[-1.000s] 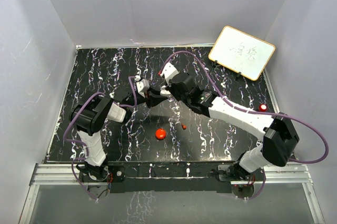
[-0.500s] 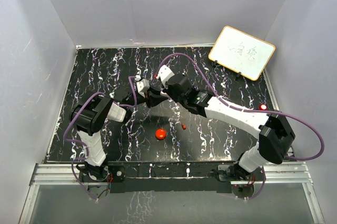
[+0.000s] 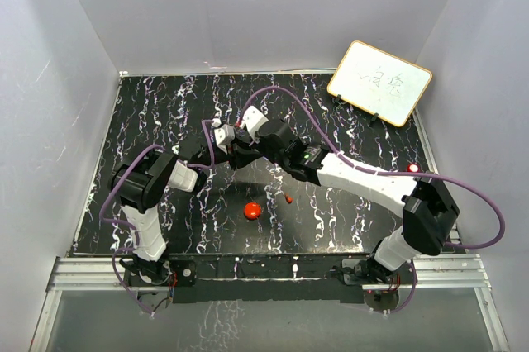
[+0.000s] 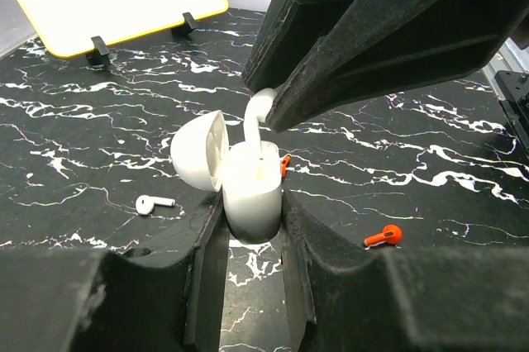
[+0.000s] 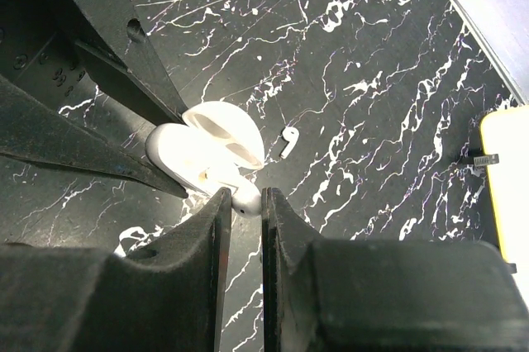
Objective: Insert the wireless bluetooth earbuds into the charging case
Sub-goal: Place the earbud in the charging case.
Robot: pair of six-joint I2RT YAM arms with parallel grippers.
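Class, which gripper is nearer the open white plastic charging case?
Left: the left fingers clamp the case; the right fingers hang just above, pinching a white earbud.

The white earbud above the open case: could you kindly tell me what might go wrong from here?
The white earbud is pinched only at its head by the right gripper, stem at the mouth of the charging case; it could miss its socket or slip free. Pressing down might twist the case within the left gripper.

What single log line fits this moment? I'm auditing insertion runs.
left hand: shut on open charging case | right hand: shut on white earbud, over the case
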